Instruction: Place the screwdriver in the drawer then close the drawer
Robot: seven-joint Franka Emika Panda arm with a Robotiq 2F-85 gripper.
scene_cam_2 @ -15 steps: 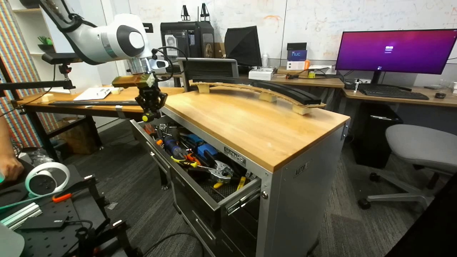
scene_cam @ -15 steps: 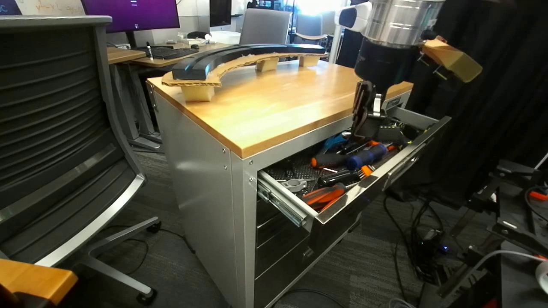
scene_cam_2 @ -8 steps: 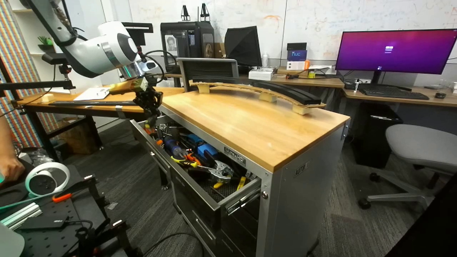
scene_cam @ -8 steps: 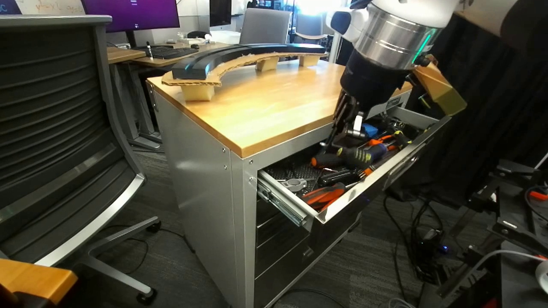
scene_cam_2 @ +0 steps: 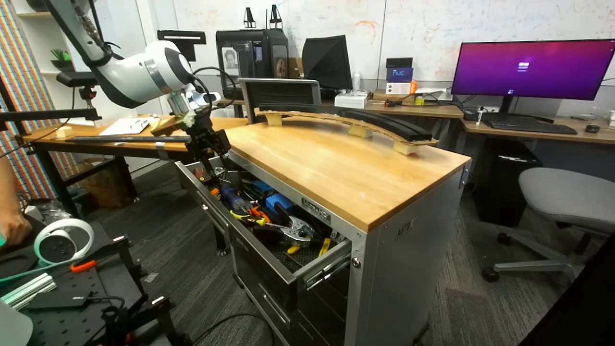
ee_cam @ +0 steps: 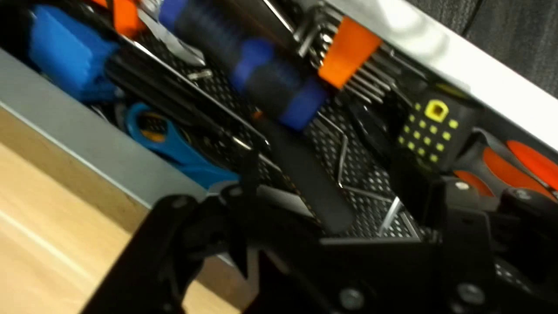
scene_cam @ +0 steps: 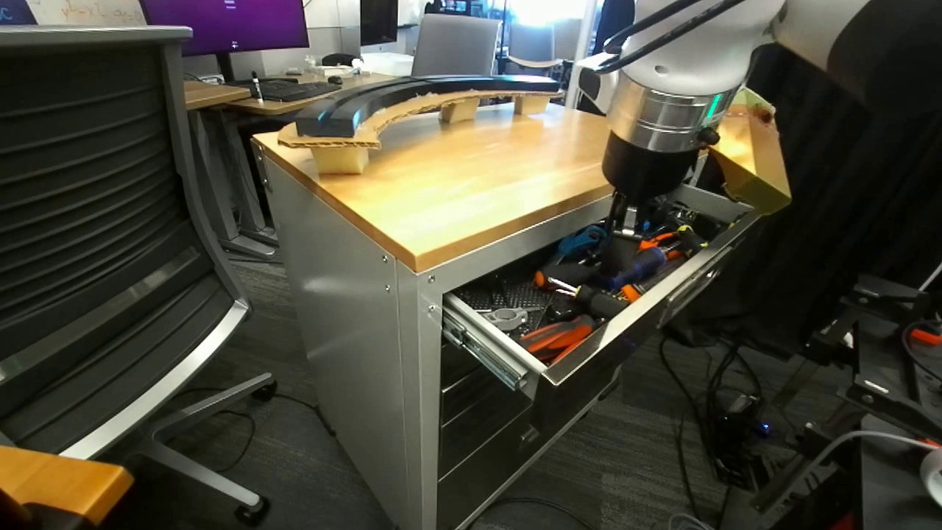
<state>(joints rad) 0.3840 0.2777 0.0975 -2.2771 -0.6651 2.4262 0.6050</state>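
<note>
A grey cabinet (scene_cam: 346, 309) carries a wooden tabletop (scene_cam: 471, 177), below which the topmost drawer (scene_cam_2: 262, 254) stands pulled out in both exterior views. The gripper (ee_cam: 324, 170) hangs over this drawer, its fingers apart in the wrist view; the small, mostly black screwdriver (scene_cam: 602, 302), yellow-dotted at its handle end, lies in the drawer among other tools (scene_cam: 559, 335), near one finger.

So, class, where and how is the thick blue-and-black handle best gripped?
I'd grip the blue-and-black handle at its longer black stretch, coming from above: nothing covers it in the wrist view. It lies roughly lengthwise in the open drawer, so closing across its width should hold best.
</note>
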